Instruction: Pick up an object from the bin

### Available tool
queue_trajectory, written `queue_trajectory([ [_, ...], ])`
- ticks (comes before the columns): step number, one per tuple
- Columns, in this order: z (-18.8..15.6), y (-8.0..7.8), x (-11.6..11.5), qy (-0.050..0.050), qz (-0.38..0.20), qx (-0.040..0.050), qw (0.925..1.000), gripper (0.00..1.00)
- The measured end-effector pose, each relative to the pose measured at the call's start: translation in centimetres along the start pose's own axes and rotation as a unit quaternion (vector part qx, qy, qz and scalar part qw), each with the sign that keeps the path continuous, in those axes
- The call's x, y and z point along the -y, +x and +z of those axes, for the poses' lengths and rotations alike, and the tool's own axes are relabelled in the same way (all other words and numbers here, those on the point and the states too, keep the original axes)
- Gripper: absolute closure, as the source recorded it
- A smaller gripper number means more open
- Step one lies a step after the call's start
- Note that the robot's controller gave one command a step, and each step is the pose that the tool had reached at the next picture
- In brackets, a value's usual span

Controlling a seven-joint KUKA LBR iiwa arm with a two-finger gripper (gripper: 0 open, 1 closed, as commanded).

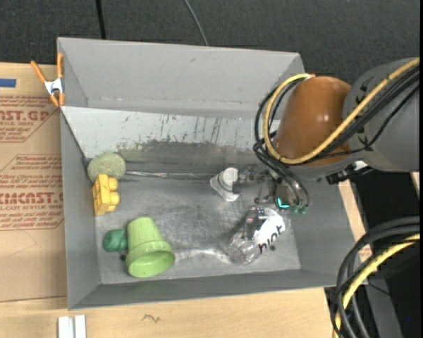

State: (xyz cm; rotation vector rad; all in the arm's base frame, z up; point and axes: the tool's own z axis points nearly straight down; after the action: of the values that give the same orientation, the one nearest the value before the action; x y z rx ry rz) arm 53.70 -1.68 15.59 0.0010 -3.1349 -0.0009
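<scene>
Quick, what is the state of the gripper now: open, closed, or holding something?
Gripper: cannot be told. It is at the right of the bin, near a small white piece and a clear packet.

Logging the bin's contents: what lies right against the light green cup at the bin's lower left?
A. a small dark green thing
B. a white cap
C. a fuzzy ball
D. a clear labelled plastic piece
A: the small dark green thing sits against the left side of the light green cup, which lies tipped over on the bin floor.
</scene>
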Motion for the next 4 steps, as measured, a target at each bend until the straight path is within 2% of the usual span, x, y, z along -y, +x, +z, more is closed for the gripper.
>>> queue_trajectory([
  [1, -0.4, -0.2, 0.0, 0.000, 0.000, 0.0039, 1.0000, 0.00],
  [2, 2.9, -0.4, 2.7, -0.001, -0.082, 0.0063, 0.9966, 0.00],
  [3, 2.0, 2.5, 7.2, 0.001, -0.241, 0.0040, 0.9704, 0.00],
  [4, 2.5, 2.0, 5.6, 0.001, -0.255, 0.0035, 0.9670, 0.00],
])
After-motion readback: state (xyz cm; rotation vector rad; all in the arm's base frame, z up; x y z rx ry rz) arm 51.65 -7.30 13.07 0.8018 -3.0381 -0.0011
